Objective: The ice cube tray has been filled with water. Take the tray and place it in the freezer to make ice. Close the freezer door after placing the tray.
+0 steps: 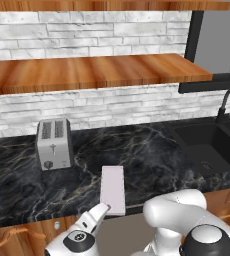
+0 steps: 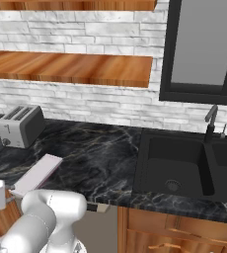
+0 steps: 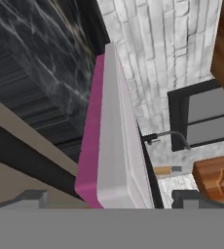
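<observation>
Two dark fingertips [image 3: 33,197] stood far apart at the bottom of the hand view, jaws spread wide, with the near end of the ice cube tray [image 3: 116,141] lying between them; whether they touched it could not be told. From that angle the tray showed a pale top and a magenta side. In the left base view the gripper [image 1: 99,212] sat at the counter's front edge, right at the near end of the tray [image 1: 112,189], which lay flat on the black marble counter [image 1: 152,150] with its long side running away from the robot and its near end at the edge. Behind and to the left of the tray, well apart, stood the silver toaster [image 1: 53,144]. Off to the right lay the black sink [image 2: 177,168] with its dark faucet [image 2: 210,121], below a dark-framed window [image 2: 204,49]. Wooden shelves [image 1: 87,72] hung on the white brick wall [image 1: 87,35].
</observation>
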You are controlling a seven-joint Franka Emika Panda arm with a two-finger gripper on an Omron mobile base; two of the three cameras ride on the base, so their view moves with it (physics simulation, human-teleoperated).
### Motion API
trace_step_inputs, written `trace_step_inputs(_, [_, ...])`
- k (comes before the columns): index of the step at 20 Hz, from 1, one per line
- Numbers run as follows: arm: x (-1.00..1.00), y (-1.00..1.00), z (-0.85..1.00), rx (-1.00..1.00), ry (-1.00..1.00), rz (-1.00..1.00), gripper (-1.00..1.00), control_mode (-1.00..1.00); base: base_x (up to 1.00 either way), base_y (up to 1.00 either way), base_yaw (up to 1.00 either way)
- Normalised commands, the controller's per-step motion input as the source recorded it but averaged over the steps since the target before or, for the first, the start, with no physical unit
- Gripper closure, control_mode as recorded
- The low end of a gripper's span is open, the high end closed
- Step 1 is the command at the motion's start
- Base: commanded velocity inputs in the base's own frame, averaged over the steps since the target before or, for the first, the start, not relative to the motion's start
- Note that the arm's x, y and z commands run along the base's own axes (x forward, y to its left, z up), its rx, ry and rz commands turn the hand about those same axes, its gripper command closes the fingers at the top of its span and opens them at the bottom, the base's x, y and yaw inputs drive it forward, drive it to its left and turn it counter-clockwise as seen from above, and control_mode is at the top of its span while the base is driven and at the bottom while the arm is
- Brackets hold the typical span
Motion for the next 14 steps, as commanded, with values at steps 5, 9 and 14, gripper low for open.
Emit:
trace_step_inputs(5, [0.03, -0.06, 0.0, 0.0, -0.1, 0.0, -1.0, -1.0, 0.0, 0.0, 0.0])
trace_step_inputs(9, [0.0, -0.12, 0.0, 0.0, -0.03, 0.0, -1.0, -1.0, 0.0, 0.0, 0.0])
trace_step_inputs(14, [0.05, -0.13, 0.0, 0.0, 0.0, 0.0, -1.0, -1.0, 0.0, 0.0, 0.0])
